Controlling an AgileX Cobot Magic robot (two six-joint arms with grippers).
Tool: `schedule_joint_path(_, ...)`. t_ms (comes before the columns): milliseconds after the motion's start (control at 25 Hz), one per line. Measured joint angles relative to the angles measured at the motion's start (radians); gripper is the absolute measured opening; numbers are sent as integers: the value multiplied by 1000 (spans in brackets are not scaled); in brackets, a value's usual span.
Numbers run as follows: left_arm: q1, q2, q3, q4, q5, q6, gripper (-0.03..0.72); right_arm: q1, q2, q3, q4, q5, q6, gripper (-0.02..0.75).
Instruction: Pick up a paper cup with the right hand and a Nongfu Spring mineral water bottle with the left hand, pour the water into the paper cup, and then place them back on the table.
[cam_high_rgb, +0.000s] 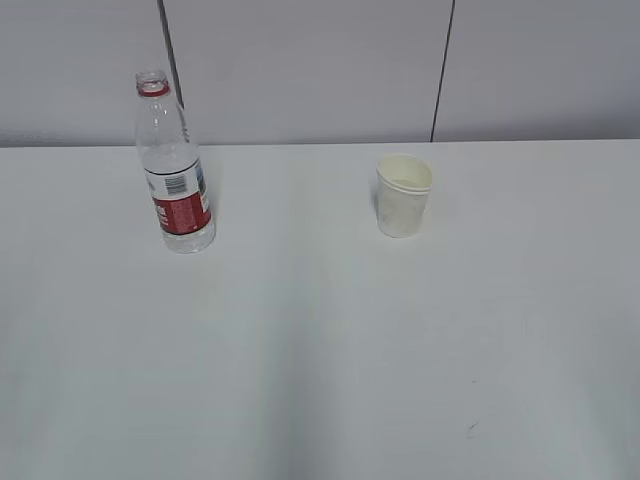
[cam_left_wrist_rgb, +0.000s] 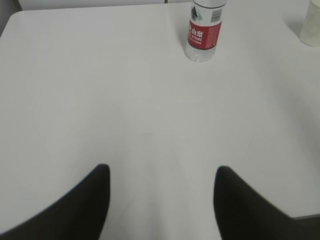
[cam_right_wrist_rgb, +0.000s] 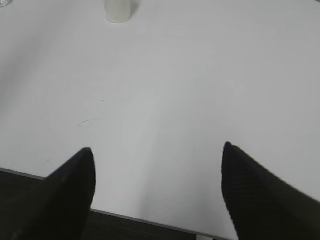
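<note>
The bottle (cam_high_rgb: 174, 165) stands upright on the white surface (cam_high_rgb: 320, 350), uncapped, its red neck ring at the top and the red-and-white label wrapped round its lower half. The cup (cam_high_rgb: 403, 195) also stands upright, open side up, well to the right of the bottle and about level with it, with bare surface between the two. Neither arm shows in the exterior view. In the left wrist view the left claw (cam_left_wrist_rgb: 162, 197) is open, its two dark fingers (cam_left_wrist_rgb: 80, 210) spread wide over the surface, holding nothing; the bottle is far ahead of it and a little to the right. In the right wrist view the right claw (cam_right_wrist_rgb: 157, 192) is likewise open and empty near the surface's front edge, with the cup far ahead and to the left.
</note>
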Motion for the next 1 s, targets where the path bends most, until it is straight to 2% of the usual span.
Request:
schedule_joint_path(240, 0, 0, 0, 0, 0, 0, 390, -32, 0, 0, 4, 0, 0, 588)
schedule_joint_path(1000, 0, 0, 0, 0, -1, 0, 363, -32, 0, 0, 6, 0, 0, 588)
